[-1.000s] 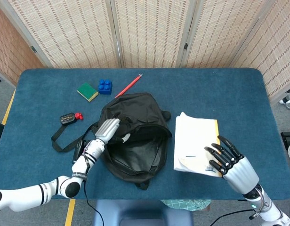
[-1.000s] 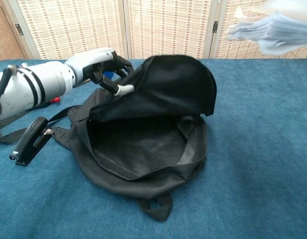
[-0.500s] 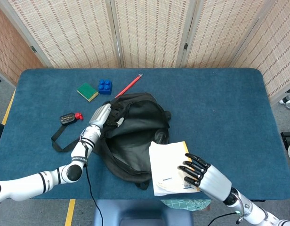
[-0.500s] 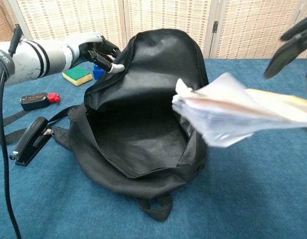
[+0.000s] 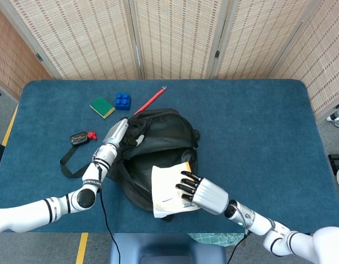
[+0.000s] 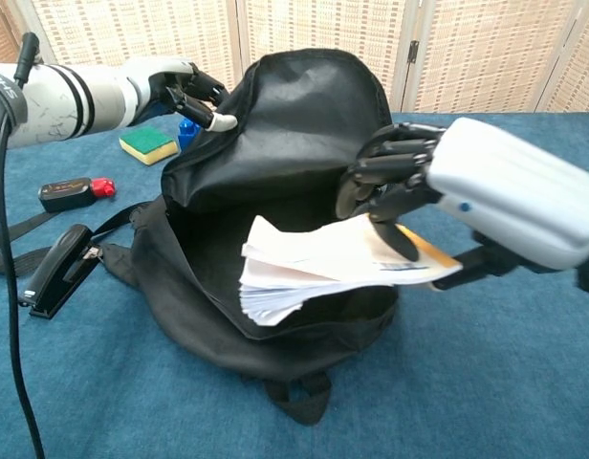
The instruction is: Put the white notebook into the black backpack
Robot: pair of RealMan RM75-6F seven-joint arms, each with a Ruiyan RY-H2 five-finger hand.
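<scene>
The black backpack [image 5: 158, 143] [image 6: 275, 143] lies mid-table with its mouth gaping toward me. My left hand [image 5: 121, 132] [image 6: 185, 88] grips the upper flap's edge and holds it raised. My right hand [image 5: 200, 192] [image 6: 438, 186] holds the white notebook [image 5: 168, 192] [image 6: 323, 268] by its yellow-edged end, fingers on top. The notebook's pages fan out, and its leading end hangs at the backpack's opening, over the lower lip.
A black stapler [image 6: 55, 270] and the backpack strap [image 5: 73, 159] lie left of the bag. A green sponge [image 5: 102, 106], a blue block [image 5: 122, 100], a red pencil [image 5: 150, 100] and a small black-and-red device [image 5: 81, 137] sit at the back left.
My right hand has carried the notebook leftward to the bag's opening, its end now over the lower lip. My left hand has lifted the flap slightly higher.
</scene>
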